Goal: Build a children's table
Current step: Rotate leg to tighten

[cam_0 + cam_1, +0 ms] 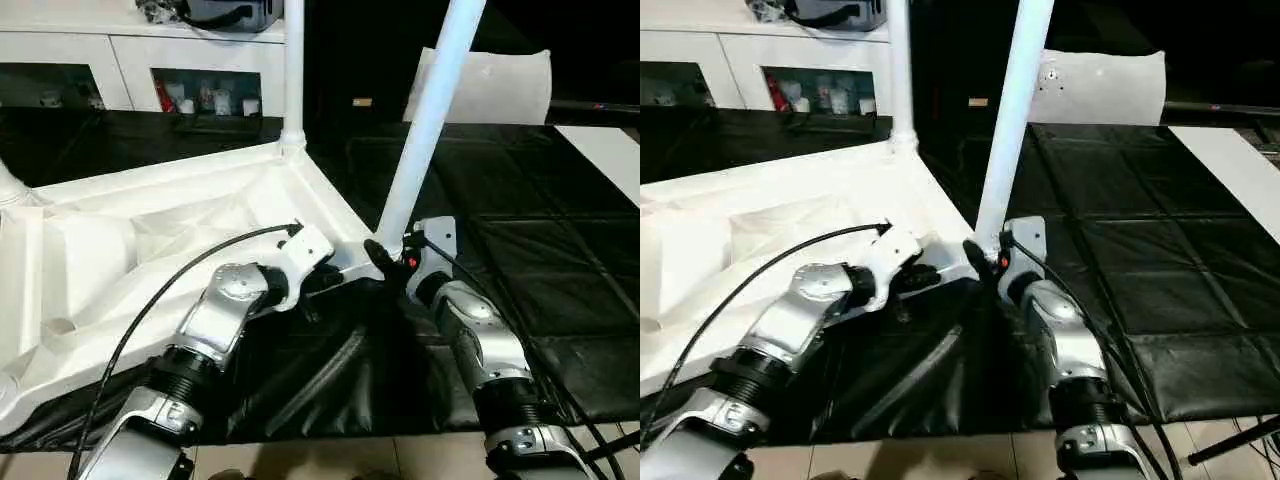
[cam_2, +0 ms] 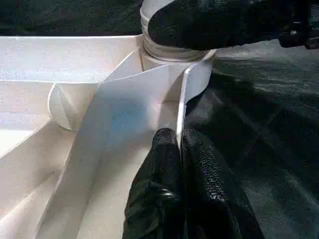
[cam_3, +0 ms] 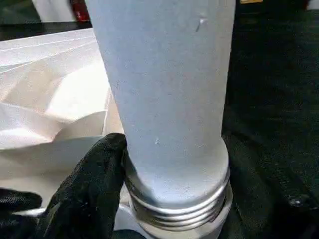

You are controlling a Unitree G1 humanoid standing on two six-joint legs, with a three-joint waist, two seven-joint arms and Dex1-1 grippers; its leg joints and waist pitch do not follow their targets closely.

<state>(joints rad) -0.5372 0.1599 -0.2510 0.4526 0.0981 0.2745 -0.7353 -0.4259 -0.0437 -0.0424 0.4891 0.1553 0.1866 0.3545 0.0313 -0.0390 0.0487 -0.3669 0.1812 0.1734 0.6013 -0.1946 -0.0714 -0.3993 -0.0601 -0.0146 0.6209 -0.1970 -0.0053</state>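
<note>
White cabinets [image 1: 130, 60] behind black padded mats [image 1: 540, 260]; floor [image 1: 400, 455] possibly tiled.

forearms: silver metal shells, rounded, left [image 1: 215, 320] and right [image 1: 480, 335]
joints: black ribbed collars between silver segments
wrist housings: white blocks, one behind each gripper
cables: thin black cable arcs over the left forearm [image 1: 170, 285]; another runs along the right forearm
fingers: black, textured [image 2: 199, 184]
marking: small red light on right wrist [image 1: 412, 262]
</note>
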